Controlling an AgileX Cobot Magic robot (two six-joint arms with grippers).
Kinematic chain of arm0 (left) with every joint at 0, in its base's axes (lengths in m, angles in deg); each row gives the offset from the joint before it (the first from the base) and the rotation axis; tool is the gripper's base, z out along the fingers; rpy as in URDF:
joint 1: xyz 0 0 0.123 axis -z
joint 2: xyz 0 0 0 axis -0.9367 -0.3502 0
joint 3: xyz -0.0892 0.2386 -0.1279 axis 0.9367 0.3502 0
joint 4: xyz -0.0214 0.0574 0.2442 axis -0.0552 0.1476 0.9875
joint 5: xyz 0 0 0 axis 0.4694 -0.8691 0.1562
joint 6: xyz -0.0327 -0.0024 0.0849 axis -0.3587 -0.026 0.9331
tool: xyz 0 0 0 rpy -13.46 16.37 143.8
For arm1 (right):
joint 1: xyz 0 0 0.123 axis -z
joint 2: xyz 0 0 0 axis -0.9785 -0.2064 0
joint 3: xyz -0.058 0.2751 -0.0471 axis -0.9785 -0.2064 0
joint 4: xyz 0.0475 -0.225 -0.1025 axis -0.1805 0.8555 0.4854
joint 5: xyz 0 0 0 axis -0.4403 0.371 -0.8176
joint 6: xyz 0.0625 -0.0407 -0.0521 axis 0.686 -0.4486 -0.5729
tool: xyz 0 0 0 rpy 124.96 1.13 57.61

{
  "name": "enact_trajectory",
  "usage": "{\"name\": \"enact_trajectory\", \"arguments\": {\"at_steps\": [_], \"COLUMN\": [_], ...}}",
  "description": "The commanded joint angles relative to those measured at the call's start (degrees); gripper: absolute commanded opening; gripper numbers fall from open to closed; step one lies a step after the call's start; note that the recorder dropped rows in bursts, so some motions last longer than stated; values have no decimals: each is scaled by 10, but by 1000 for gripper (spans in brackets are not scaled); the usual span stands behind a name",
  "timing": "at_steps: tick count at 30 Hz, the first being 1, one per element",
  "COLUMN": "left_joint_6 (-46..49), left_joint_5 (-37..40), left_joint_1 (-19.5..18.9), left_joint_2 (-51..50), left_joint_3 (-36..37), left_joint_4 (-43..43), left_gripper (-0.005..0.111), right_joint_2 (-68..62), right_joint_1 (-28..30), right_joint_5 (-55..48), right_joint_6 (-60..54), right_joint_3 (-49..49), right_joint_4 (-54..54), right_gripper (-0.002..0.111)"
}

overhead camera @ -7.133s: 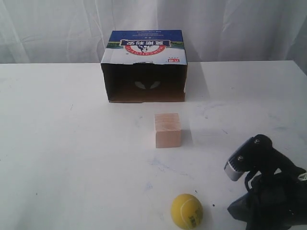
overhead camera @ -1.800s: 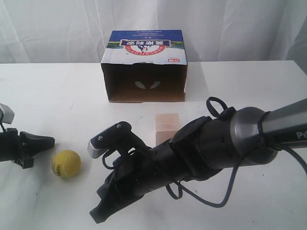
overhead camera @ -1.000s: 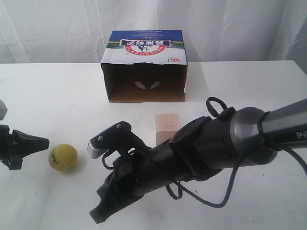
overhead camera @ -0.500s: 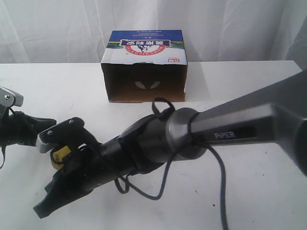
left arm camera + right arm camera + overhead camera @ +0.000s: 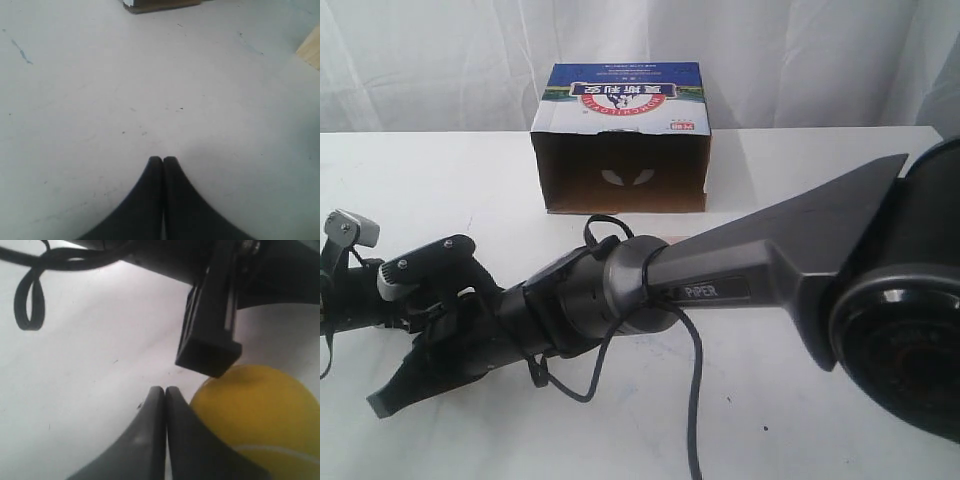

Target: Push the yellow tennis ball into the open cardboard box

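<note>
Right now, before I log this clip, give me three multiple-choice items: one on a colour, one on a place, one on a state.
1. The open cardboard box has a top panel that is mostly: A blue; B green; C orange.
2. The yellow tennis ball lies: A inside the box; B beside the right gripper; C on top of the box.
3. The left gripper is: A open; B gripping the ball; C shut and empty.
Key: A, the exterior view shows blue print; B, the right wrist view shows them side by side; C, its tips meet with nothing between.
</note>
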Motion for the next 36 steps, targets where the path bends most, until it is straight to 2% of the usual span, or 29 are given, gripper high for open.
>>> {"name": "enact_trajectory", "arguments": {"at_steps": [1,8,16,20,23,25,29,36], "left_joint_6": [13,38,53,54,54,54,54,54], "left_joint_5": [-8,-8,-8,-8,-8,-8,-8,-8], "left_joint_1": [-1,-1,-1,-1,-1,-1,-1,-1], "left_joint_2": [2,2,2,2,2,2,2,2], "left_joint_3": [-1,-1,-1,-1,-1,-1,-1,-1], "left_joint_4": [-14,-93,-99,-106,-106,-106,-106,-101], "left_gripper": [0,0,0,0,0,0,0,0], "right_joint_2": [2,2,34,69,80,80,80,80], "right_joint_1": [0,0,11,18,4,-10,-40,-45], "right_joint_5": [45,99,176,141,74,70,137,265], "right_joint_6": [0,-4,-48,-52,-41,-17,-16,-17], "right_joint_3": [1,1,1,1,1,-3,-14,-29], "right_joint_4": [6,19,35,35,33,33,33,26], "right_gripper": [0,0,0,0,0,0,0,0]}}
